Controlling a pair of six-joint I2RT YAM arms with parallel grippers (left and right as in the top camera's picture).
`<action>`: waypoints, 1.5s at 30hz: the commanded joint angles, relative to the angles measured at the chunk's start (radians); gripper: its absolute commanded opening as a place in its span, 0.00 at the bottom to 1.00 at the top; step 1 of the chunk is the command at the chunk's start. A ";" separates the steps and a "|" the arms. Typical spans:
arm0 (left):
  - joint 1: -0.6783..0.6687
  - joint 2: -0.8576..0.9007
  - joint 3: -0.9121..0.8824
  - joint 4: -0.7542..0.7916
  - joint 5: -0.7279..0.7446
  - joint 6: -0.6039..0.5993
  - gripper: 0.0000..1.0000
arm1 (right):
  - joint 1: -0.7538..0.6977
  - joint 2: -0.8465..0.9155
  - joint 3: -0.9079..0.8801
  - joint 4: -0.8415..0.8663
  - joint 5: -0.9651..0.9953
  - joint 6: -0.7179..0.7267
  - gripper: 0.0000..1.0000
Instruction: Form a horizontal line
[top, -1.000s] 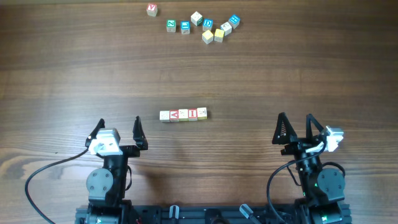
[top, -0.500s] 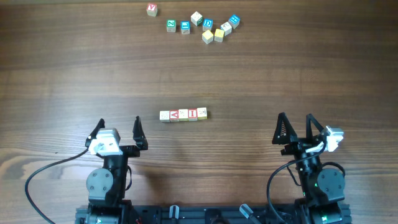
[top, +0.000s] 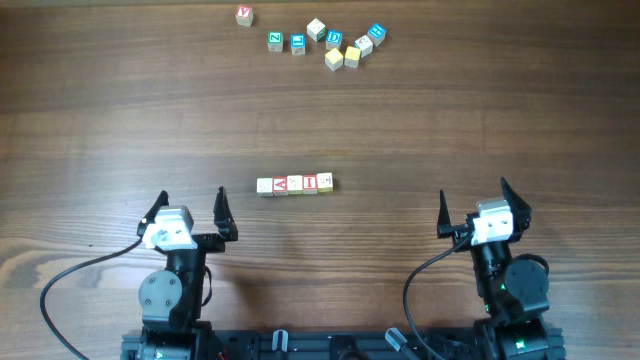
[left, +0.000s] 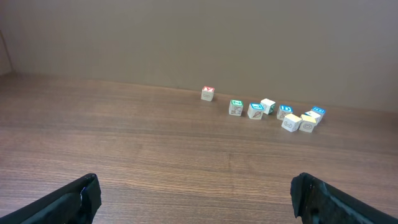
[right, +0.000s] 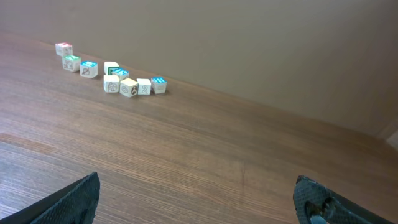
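Note:
A straight row of five tiny pale wooden cubes (top: 294, 184), two with red letters in the middle, lies at the centre of the table in the overhead view. It is out of sight in both wrist views. My left gripper (top: 191, 207) is open and empty, below and left of the row; its fingers show in the left wrist view (left: 196, 196). My right gripper (top: 473, 205) is open and empty, below and right of the row; its fingers show in the right wrist view (right: 199, 196).
A loose cluster of blue-, green- and red-lettered and plain yellow cubes (top: 335, 45) lies at the far edge, with one red-lettered cube (top: 244, 15) apart on its left. The cluster also shows in the left wrist view (left: 280, 113) and the right wrist view (right: 118, 78).
My right arm has turned, so its gripper has rolled about its own length, still pointing up the table. The left arm and the cubes have not moved.

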 joint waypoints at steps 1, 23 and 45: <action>0.000 -0.006 -0.003 0.000 -0.016 0.016 1.00 | -0.005 0.004 -0.001 0.005 -0.004 -0.030 1.00; 0.000 -0.006 -0.003 0.000 -0.016 0.016 1.00 | -0.005 -0.109 -0.001 0.005 -0.008 -0.029 1.00; 0.000 -0.006 -0.003 -0.001 -0.016 0.016 1.00 | -0.005 -0.105 -0.001 0.005 -0.012 0.146 1.00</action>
